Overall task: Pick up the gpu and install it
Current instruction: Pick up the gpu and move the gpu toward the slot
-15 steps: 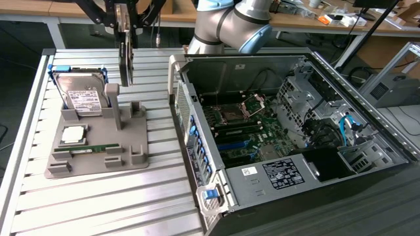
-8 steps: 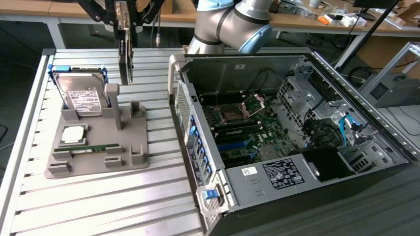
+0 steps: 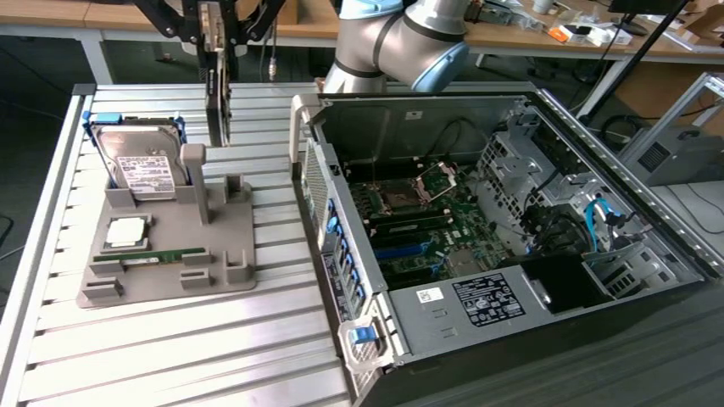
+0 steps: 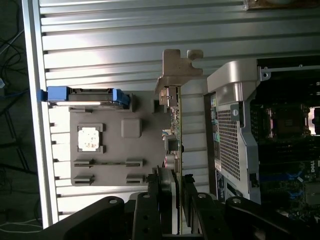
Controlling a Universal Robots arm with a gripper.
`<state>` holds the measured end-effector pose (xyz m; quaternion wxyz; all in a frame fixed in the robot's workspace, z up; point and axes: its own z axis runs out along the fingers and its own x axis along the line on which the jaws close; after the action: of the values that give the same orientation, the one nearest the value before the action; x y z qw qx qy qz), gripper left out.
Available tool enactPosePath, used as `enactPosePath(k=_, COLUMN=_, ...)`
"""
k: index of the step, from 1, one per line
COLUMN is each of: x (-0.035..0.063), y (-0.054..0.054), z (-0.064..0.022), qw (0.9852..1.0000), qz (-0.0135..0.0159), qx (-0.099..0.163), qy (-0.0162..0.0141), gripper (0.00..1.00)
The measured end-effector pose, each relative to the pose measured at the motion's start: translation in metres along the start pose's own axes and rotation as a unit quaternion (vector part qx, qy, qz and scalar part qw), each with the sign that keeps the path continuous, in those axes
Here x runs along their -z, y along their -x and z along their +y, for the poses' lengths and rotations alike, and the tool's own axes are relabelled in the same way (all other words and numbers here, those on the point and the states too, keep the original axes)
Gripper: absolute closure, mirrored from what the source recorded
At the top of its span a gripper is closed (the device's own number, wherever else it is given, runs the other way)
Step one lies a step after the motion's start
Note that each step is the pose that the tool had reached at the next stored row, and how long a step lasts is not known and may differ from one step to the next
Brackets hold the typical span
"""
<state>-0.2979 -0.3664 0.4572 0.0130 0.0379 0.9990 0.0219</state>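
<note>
The gpu (image 3: 217, 106), a thin dark card with a silvery metal end, hangs upright in the air above the far end of the grey parts holder (image 3: 232, 259). My gripper (image 3: 215, 51) is shut on its upper edge. In the wrist view the gpu (image 4: 174, 120) runs edge-on away from my gripper (image 4: 172, 187), with its metal bracket at the far end. It hangs over the side of the parts holder (image 4: 115, 165) nearest the open computer case (image 4: 235, 125). The case (image 3: 487, 212) lies on the exterior view's right with its motherboard (image 3: 413, 229) exposed.
On the holder stand a silver hard drive (image 3: 142, 165) in blue rails, a processor chip (image 3: 125, 231) and a green memory stick (image 3: 164, 254). The slatted aluminium table (image 3: 169, 348) carries the holder and the case. The arm's grey body (image 3: 396, 42) stands behind the case.
</note>
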Motion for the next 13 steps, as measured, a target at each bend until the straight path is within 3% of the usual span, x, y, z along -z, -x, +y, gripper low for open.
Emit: enactPosePath(k=13, x=-0.0009, y=0.013, z=-0.0077, qw=1.0, qz=-0.0001, qx=-0.001, qy=0.0, gripper=0.7)
